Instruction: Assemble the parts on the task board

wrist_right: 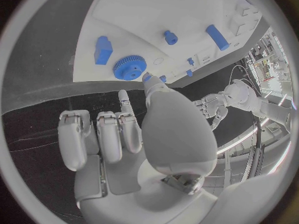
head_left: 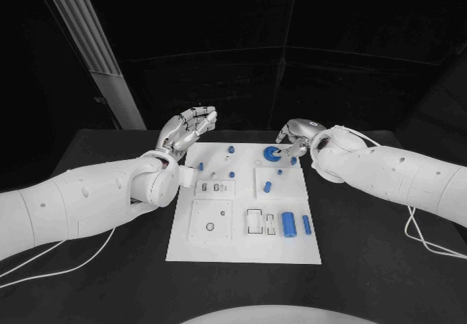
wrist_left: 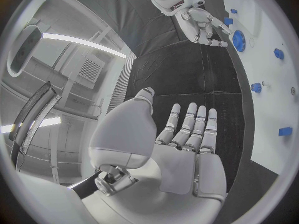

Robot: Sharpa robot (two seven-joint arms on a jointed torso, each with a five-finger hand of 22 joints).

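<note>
Board [head_left: 243,251] lies flat at mid-table [head_left: 370,270], long side running away from the robot. Blue parts are scattered on it: a gear [head_left: 270,153] near the far edge, a small peg [head_left: 231,147] to its left, a block [head_left: 293,160] just right of the gear. On the near right part, a fat cylinder [head_left: 288,223] lies beside a slimmer bar [head_left: 306,225], the two side by side and apart. More small blue pieces sit around the middle; too small to tell their shape.

Right hand [head_left: 297,133] hovers at the board's far right corner, just beyond the gear. In the right wrist view most fingers [wrist_right: 99,134] are curled in, with one finger and the thumb reaching toward the gear [wrist_right: 129,66]; nothing is seen held. Whether a fingertip touches the gear cannot be told. The block [wrist_right: 103,50] stands just beside the gear there.

Left hand [head_left: 187,129] is raised off the board's far left corner. In the left wrist view its fingers [wrist_left: 193,124] are straight and spread, palm bare, grasping nothing. The same view catches the right hand [wrist_left: 202,25] next to the gear [wrist_left: 239,40].
</note>
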